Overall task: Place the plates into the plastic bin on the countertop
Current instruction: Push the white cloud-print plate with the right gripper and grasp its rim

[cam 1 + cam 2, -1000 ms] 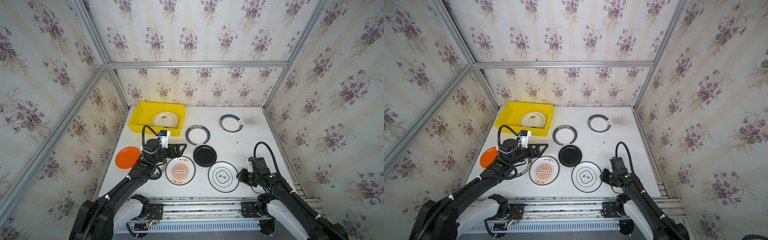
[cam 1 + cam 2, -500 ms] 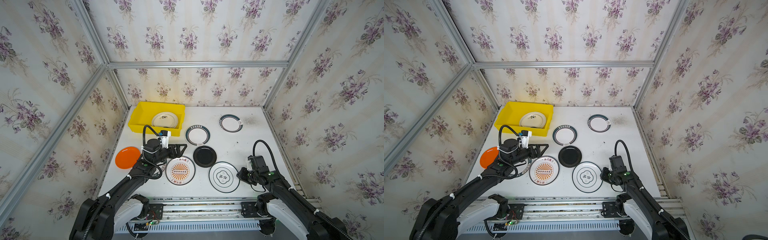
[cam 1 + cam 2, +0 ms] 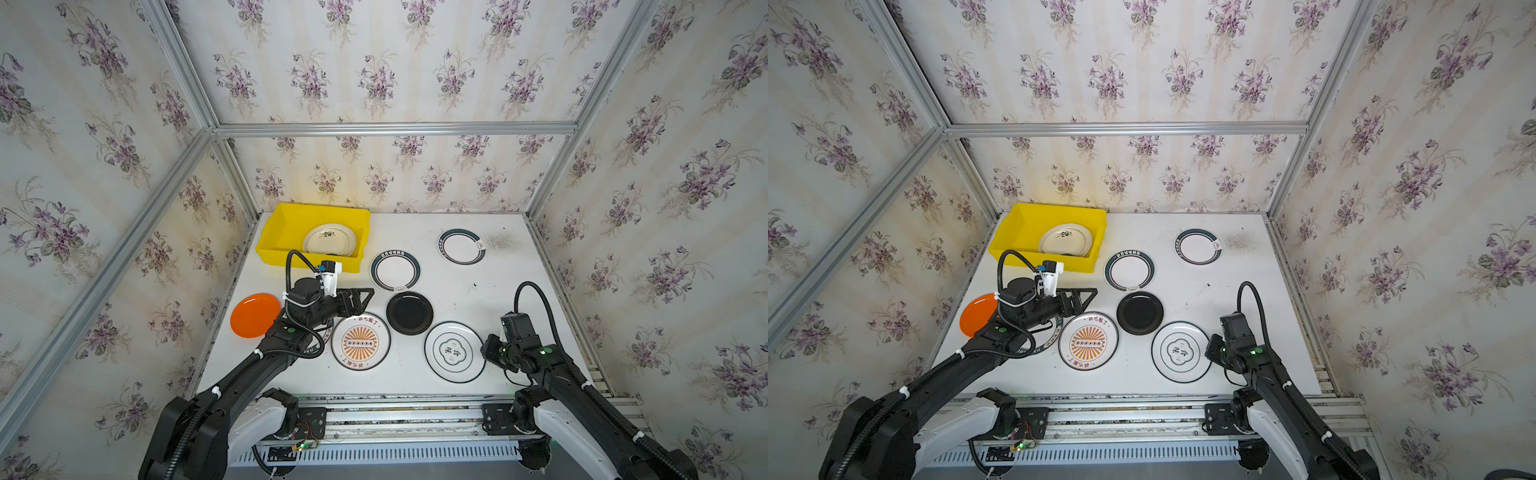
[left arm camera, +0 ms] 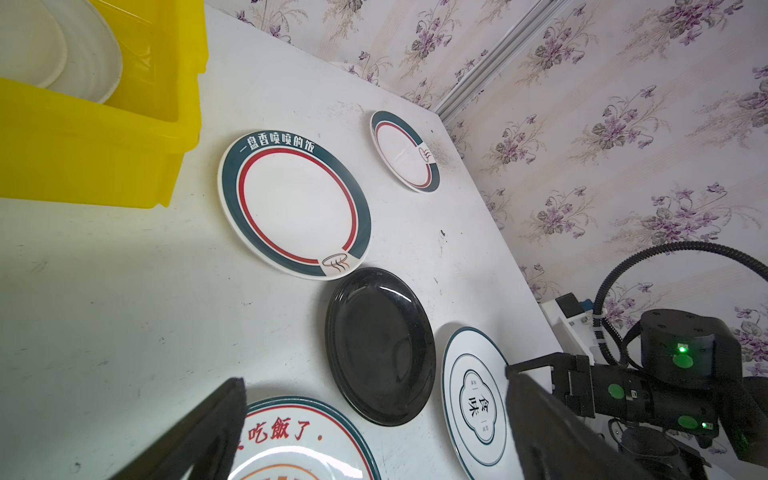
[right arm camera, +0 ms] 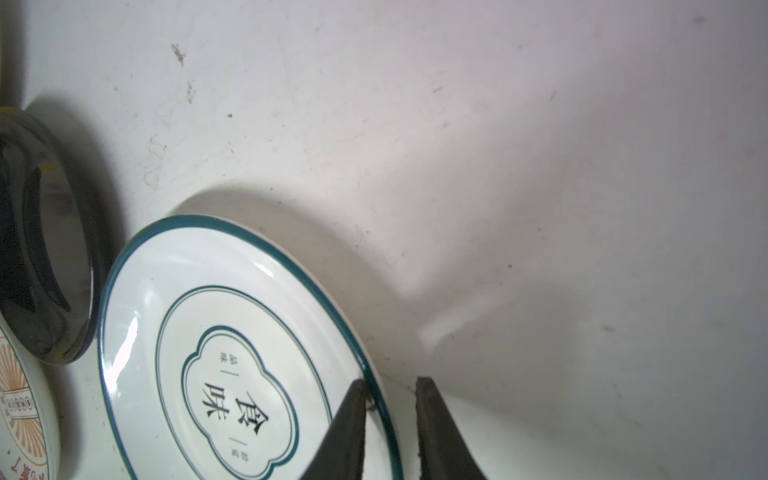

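Observation:
A white plate with a thin green rim and a clover emblem point(image 3: 455, 351) point(image 3: 1180, 351) lies flat on the countertop point(image 3: 478, 286) at the front right. My right gripper point(image 3: 486, 353) point(image 5: 390, 384) straddles its right rim point(image 5: 376, 399): one finger lies on the plate's inside, the other outside with a thin gap showing. My left gripper point(image 3: 368, 300) point(image 4: 374, 380) hovers wide open and empty between the sunburst plate point(image 3: 360, 341) and the black plate point(image 3: 409, 313). The yellow plastic bin point(image 3: 274, 245) at the back left holds cream plates point(image 3: 329, 240).
Two green-rimmed plates point(image 3: 395, 271) point(image 3: 461, 246) lie behind the black one. An orange plate point(image 3: 254, 314) sits at the left edge. Another lettered plate point(image 3: 1050, 340) is partly hidden under my left arm. Aluminium rails and papered walls close in the table.
The right gripper's jaws have narrowed around the clover plate's rim and edged slightly to the right, the plate moving with them. The left arm and all other plates have stayed put.

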Tool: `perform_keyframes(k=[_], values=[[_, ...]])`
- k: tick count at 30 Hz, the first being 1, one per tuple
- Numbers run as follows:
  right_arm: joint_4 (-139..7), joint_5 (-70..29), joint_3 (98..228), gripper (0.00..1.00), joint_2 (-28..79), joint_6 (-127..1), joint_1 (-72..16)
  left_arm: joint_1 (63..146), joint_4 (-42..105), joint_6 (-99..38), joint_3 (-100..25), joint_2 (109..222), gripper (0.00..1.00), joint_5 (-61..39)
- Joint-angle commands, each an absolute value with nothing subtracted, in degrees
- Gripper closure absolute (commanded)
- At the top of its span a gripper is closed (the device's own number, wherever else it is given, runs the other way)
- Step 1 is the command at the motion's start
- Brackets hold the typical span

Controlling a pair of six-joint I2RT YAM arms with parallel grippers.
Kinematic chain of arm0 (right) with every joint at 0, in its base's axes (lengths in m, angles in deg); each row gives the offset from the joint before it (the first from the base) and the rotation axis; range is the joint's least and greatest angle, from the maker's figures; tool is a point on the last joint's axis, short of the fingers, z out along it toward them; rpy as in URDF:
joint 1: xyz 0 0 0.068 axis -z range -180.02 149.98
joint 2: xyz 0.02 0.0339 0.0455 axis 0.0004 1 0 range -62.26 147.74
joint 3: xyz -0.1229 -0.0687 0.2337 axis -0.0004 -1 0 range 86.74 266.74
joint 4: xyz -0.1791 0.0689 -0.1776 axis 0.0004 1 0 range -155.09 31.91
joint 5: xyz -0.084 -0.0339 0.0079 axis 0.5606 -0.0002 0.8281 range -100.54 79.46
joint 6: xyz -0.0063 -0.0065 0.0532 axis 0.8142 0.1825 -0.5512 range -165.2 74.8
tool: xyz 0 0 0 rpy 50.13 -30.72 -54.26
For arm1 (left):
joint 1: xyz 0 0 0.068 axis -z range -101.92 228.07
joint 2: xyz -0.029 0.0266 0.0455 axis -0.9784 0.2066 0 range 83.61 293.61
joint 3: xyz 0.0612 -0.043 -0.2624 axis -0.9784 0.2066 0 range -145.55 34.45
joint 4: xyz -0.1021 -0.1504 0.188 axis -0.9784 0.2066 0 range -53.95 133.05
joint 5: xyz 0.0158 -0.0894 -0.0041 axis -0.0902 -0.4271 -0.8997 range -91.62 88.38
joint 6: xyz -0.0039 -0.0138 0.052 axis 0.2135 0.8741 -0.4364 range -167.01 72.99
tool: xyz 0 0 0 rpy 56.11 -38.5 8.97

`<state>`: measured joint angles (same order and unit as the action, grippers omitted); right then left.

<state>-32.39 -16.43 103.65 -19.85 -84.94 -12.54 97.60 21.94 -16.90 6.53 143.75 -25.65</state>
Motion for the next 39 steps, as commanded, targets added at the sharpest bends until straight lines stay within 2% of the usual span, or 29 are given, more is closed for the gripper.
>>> perform_keyframes(k=[1,8,19,27,30,34,36,38,39], values=[[-30.55,-13.74,103.38,0.76,-20.29,-87.67,-12.59,97.59,20.14,-17.23,6.33,143.70,0.00,-25.47],[-30.43,-13.12,103.03,0.79,-19.82,-90.13,-12.59,97.67,20.14,-17.21,6.34,143.49,0.00,-25.62],[-32.21,-12.24,101.04,0.99,-23.31,-93.90,-12.59,97.77,19.59,-15.58,6.22,144.88,0.00,-25.58],[-31.71,-12.28,100.65,1.00,-26.14,-95.59,-12.59,97.76,17.13,-13.37,5.59,148.60,0.00,-29.92],[-30.47,-12.73,100.76,0.91,-28.21,-96.55,-12.59,97.76,17.16,-13.33,5.54,148.38,0.00,-30.34],[-28.77,-13.34,100.86,0.84,-31.54,-98.24,-12.59,97.76,16.98,-13.18,5.53,148.30,0.00,-30.75],[-29.50,-14.40,100.47,0.76,-32.66,-99.08,-12.59,97.76,16.90,-13.13,5.54,148.30,0.00,-30.84],[-31.36,-16.05,99.88,0.63,-33.08,-100.09,-12.59,97.76,16.89,-13.11,5.53,148.34,0.00,-30.87],[-32.53,-16.83,99.52,0.60,-33.00,-100.32,-12.59,97.76,16.89,-13.10,5.54,148.38,0.00,-30.89]])
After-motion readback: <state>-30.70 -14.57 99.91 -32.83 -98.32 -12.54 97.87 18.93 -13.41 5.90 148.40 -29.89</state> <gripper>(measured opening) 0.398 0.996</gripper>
